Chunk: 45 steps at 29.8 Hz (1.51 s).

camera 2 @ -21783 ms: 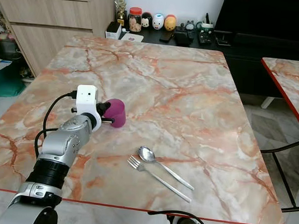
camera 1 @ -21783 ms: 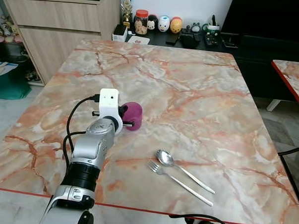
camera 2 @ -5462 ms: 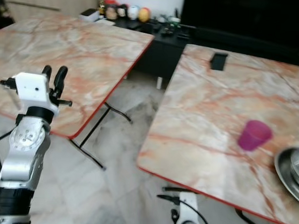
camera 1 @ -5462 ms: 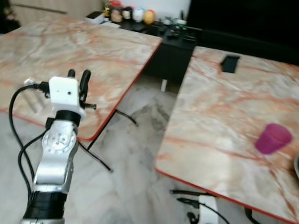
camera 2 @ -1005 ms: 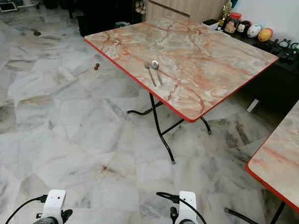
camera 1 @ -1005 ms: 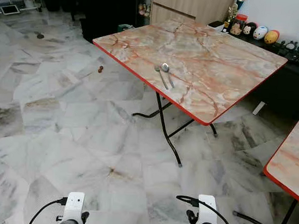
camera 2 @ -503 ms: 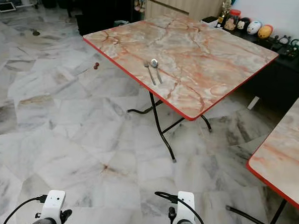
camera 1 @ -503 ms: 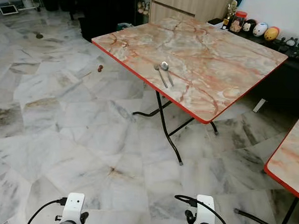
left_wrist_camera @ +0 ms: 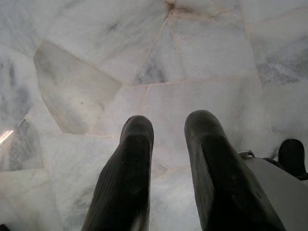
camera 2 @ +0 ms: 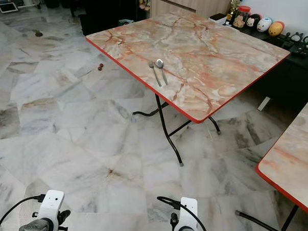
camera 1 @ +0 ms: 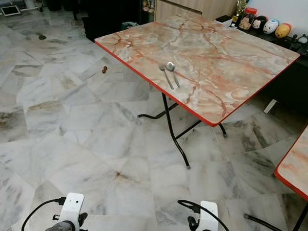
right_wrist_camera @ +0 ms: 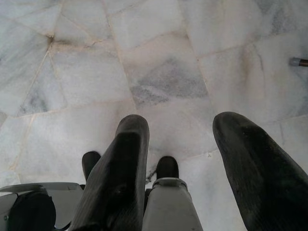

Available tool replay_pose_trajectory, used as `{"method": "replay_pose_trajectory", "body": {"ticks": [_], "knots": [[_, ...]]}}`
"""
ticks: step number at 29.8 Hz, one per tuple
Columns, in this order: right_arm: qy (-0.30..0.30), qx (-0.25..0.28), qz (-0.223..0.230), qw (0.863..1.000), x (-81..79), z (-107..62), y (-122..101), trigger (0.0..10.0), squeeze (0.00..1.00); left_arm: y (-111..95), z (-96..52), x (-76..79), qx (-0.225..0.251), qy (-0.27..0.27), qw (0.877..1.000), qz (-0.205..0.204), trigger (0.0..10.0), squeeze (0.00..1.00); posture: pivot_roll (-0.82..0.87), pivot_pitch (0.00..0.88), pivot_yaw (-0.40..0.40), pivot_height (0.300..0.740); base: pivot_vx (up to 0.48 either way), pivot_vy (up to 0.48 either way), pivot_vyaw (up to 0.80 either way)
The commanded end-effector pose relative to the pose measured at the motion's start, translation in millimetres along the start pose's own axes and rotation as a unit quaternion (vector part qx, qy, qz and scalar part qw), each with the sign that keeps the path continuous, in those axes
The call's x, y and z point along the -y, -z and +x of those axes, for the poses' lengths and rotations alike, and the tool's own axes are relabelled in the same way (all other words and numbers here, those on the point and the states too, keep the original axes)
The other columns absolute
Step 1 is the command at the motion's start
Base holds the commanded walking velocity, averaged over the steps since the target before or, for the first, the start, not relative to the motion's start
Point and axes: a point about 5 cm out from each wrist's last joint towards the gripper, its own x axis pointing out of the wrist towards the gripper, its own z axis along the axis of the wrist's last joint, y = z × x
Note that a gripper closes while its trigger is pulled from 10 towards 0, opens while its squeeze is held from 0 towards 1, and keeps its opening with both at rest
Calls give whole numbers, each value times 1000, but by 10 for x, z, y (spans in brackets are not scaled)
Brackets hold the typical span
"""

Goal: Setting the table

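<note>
Both my arms hang low at my sides, and I look over a marble floor [camera 1: 67, 117] toward the table [camera 1: 217, 62]. My left gripper [left_wrist_camera: 168, 130] points down at the pale floor tiles; its two black fingers [left_wrist_camera: 127, 163] are a little apart and nothing is between them. My right gripper [right_wrist_camera: 187, 134] also points at the floor, with the fingers [right_wrist_camera: 120, 163] spread wider, released and empty.

The table with the orange marble top and red edge stands well ahead of both grippers, a bit to the right side. On it, near the edge that faces me, a fork [camera 1: 165, 75] and a spoon [camera 1: 172, 72] lie just beside each other. Between my grippers and the table there is open floor, and the black folding legs [camera 1: 174, 137] under the table. A second table [camera 1: 300, 168] with the same top is to the right of my right gripper. Behind the first table stand a wooden cabinet [camera 1: 189, 2] and a dark shelf [camera 1: 295, 50] with small figurines [camera 1: 270, 26].
</note>
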Motion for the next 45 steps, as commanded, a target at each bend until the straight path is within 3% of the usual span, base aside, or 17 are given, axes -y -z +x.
{"method": "replay_pose_trajectory", "body": {"ticks": [1, 3, 17, 31, 45], "knots": [[4, 5, 1, 1000, 31, -2, 2, 10000, 0, 4, 4, 28, -5, 8, 1000, -1, 10000, 0, 27, 0, -12, 740, 0, 0, 0], [6, 5, 0, 1000, 49, -3, 5, 10000, 0, 21, 3, 27, -7, 3, 1000, -25, 10000, 0, 29, 0, -16, 740, 0, 0, 0], [-3, 7, -23, 1000, 137, 2, -20, 10000, 0, 124, -14, 30, -26, -10, 995, -93, 10000, 0, 38, 0, -56, 740, 0, 0, 0], [-7, 7, -37, 999, 161, 4, -30, 10000, 0, 100, -1, 97, -29, 9, 997, -72, 10000, 0, 35, 0, -56, 740, 0, 0, 0], [-14, 5, -37, 999, 132, 4, -25, 10000, 0, 24, 26, 154, -25, 7, 997, -79, 10000, 0, 43, 0, -54, 740, 0, 0, 794]]}}
